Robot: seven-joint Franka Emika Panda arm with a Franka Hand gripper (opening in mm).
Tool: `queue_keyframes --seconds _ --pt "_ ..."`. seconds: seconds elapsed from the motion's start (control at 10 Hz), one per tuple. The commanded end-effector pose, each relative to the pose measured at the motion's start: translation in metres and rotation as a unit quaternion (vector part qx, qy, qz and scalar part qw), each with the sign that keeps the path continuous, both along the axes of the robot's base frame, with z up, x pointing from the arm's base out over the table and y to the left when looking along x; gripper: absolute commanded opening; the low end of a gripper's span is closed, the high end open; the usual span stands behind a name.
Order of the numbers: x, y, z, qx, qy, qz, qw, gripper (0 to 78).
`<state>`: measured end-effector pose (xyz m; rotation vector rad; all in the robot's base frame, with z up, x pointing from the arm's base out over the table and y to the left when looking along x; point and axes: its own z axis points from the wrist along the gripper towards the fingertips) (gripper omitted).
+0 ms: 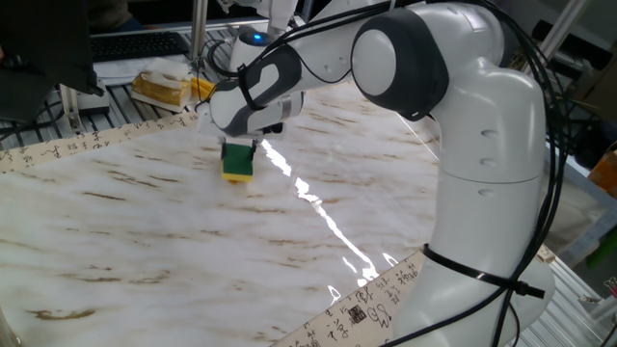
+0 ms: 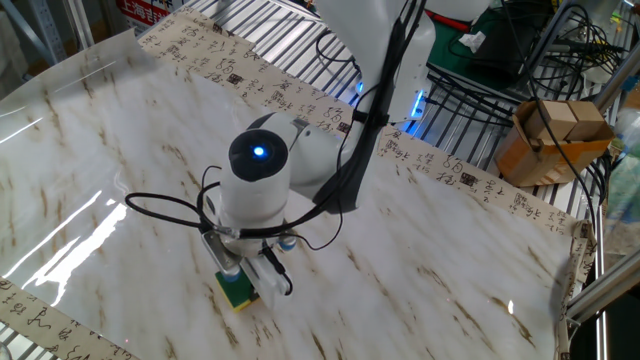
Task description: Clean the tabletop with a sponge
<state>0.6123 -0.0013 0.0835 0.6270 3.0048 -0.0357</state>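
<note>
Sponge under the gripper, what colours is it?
Dark green on top, yellow underneath; the sponge shows best in the one fixed view.

Two opposed oblique views, shared tabletop (image 1: 145, 222)

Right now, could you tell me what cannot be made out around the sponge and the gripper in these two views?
- The sponge: its top is under the gripper in both views, so the grip line is unseen.
- Contact between sponge and tabletop: too small to confirm.
- Any dirt on the tabletop: lost among brown streaks and glare.
</note>
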Motion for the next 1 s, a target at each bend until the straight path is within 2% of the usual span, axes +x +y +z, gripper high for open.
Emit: queue_keyframes --seconds 0.1,0.7,1.0 --pt "0.002 0.0 -0.001 0.001 -0.005 0.0 1.0 1.2" --pt "0.0 0.004 -0.008 0.0 -0.016 -0.007 0.9998 1.2" --pt "-0.004 0.015 -0.007 0.004 -0.017 -0.025 0.9995 1.2"
